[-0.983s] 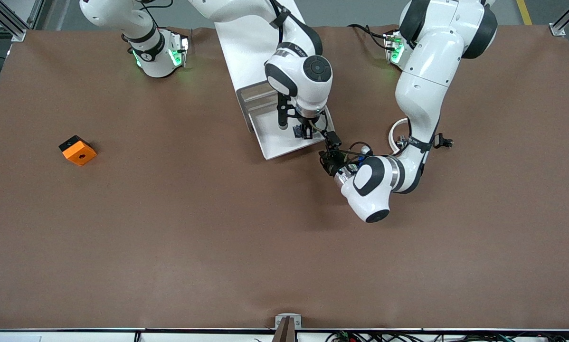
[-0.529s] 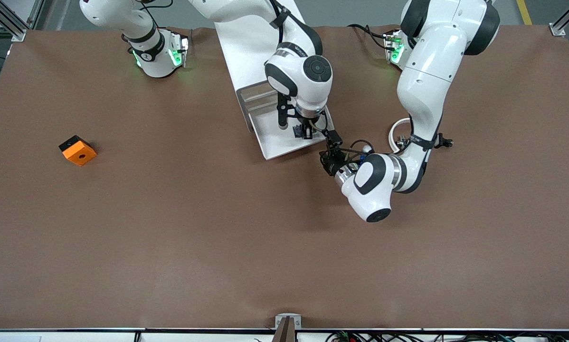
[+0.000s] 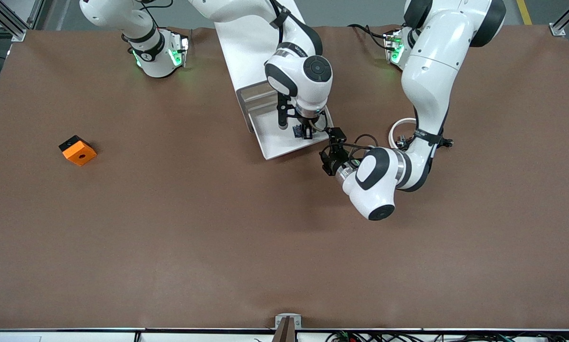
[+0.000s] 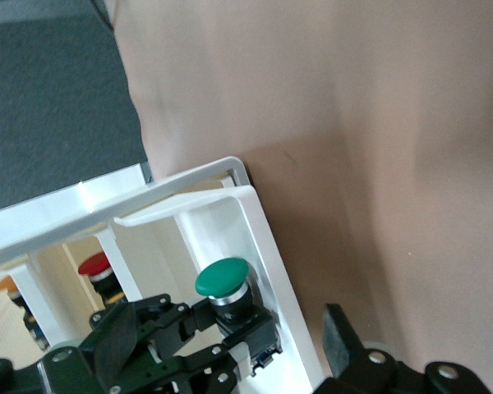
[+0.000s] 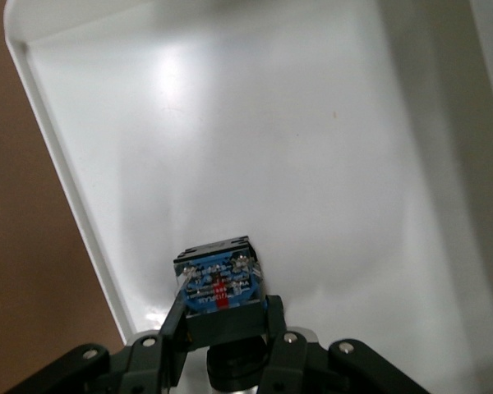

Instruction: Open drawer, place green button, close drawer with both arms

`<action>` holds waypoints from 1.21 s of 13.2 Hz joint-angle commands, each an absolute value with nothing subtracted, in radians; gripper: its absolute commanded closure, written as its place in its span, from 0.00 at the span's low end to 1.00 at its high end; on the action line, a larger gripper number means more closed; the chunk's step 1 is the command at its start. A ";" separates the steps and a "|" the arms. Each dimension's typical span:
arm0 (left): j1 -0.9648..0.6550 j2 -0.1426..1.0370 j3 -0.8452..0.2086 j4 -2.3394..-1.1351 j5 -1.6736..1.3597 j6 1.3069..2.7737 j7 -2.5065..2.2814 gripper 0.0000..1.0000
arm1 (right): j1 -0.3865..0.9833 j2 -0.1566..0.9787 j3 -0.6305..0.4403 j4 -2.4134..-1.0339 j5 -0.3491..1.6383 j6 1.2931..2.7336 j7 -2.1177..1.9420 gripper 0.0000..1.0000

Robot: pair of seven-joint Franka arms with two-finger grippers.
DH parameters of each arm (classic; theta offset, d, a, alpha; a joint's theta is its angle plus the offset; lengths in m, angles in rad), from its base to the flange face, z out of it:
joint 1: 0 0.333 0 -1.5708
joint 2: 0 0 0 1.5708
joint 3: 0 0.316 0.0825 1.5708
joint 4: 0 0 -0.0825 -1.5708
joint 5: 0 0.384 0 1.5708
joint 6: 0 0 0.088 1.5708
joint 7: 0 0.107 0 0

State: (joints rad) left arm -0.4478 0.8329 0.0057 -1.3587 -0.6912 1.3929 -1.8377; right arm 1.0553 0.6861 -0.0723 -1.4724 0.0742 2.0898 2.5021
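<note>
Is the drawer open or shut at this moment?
Open. The drawer stands pulled out from the cabinet, its white floor exposed, and the right gripper holds the button over it.

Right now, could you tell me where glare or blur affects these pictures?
Right wrist view: a bright glare patch on the drawer floor, while the button in the right gripper stays sharp. Left wrist view: the left gripper is blurred up close. Front view: even light, soft shadows under the arms.
</note>
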 commanded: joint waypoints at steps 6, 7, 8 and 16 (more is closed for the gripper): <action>-0.420 0.736 -0.011 -1.402 -0.505 1.388 -1.568 0.00 | 1.071 0.704 -0.083 -1.457 0.069 2.036 2.514 1.00; -0.407 0.720 -0.011 -1.417 -0.477 1.391 -1.496 0.00 | 1.071 0.706 -0.083 -1.459 0.069 2.036 2.514 1.00; -0.405 0.707 -0.011 -1.425 -0.460 1.394 -1.429 0.00 | 1.071 0.706 -0.083 -1.459 0.069 2.036 2.514 1.00; -0.318 0.621 -0.011 -1.522 -0.233 1.496 -0.887 0.00 | 1.078 0.706 -0.083 -1.457 0.071 2.037 2.508 1.00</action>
